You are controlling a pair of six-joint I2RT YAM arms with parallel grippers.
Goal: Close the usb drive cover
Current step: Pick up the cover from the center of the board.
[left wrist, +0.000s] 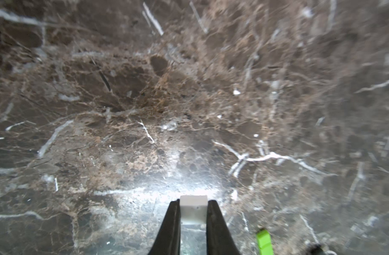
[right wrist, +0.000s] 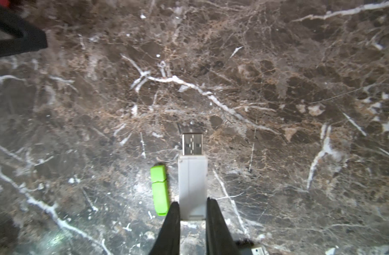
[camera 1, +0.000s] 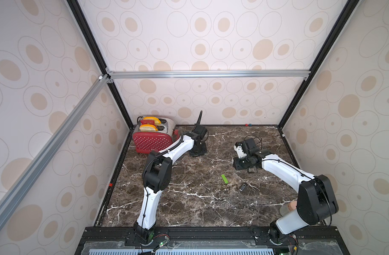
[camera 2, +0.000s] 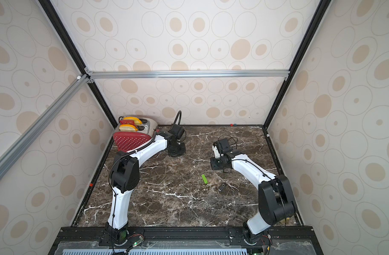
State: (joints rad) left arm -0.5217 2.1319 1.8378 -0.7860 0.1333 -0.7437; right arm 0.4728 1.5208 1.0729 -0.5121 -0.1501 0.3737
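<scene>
My right gripper [right wrist: 193, 201] is shut on the back end of a white usb drive [right wrist: 192, 183]. The drive's bare metal plug [right wrist: 192, 144] points away from the fingers, above the marble table [right wrist: 277, 88]. My left gripper [left wrist: 193, 202] is shut on the small white cover [left wrist: 193, 207], which sticks out a little past the fingertips. In both top views the two wrists hover apart over the far half of the table, the left arm [camera 1: 178, 150] near the toaster and the right arm [camera 1: 277, 167] at mid right. The held parts are too small to make out there.
A green capped usb drive [camera 1: 224, 179] [right wrist: 160, 189] [left wrist: 264, 241] lies on the table between the arms. A dark usb drive [camera 1: 243, 187] lies to its right. A red toaster [camera 1: 151, 141] holding bread stands at the far left corner. Patterned walls enclose three sides.
</scene>
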